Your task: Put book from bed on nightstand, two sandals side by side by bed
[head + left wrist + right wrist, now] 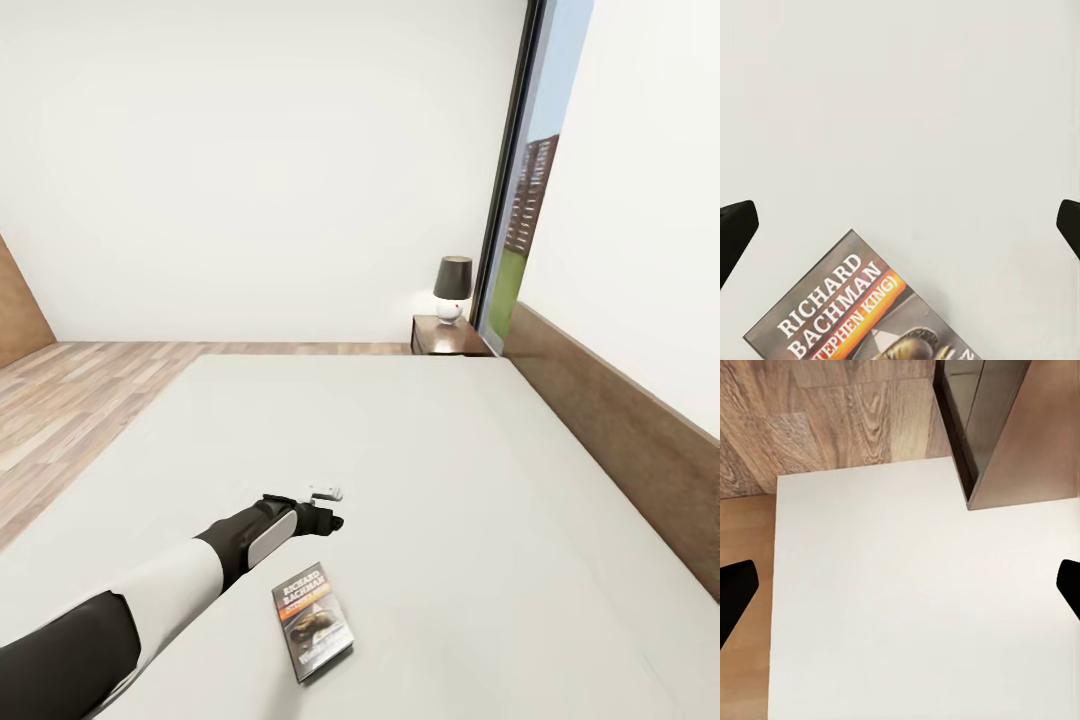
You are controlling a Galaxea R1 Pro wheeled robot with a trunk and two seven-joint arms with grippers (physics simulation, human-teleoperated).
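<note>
The book (312,620) lies flat on the pale mattress of the bed (480,470), cover up, at the near side of the head view and close to the robot. Its long axis runs near-to-far with a slight tilt, title end pointing away. The left gripper (325,512) is extended over the mattress just beyond the book's far end, not touching it — the book sits on the near side of the fingertips. In the left wrist view the two dark fingertips (736,229) sit at opposite edges of the frame, so the jaws stand wide apart and hold nothing; the book's title corner (844,300) shows between and behind them. The right gripper (900,585) is likewise spread and empty, over a white surface beside wood flooring. The nightstand (448,337) with a lamp (452,288) stands at the far right corner, well apart from the book. Judgement: the left arm is the nearer one; it needs to draw back toward the robot to straddle the book.
</note>
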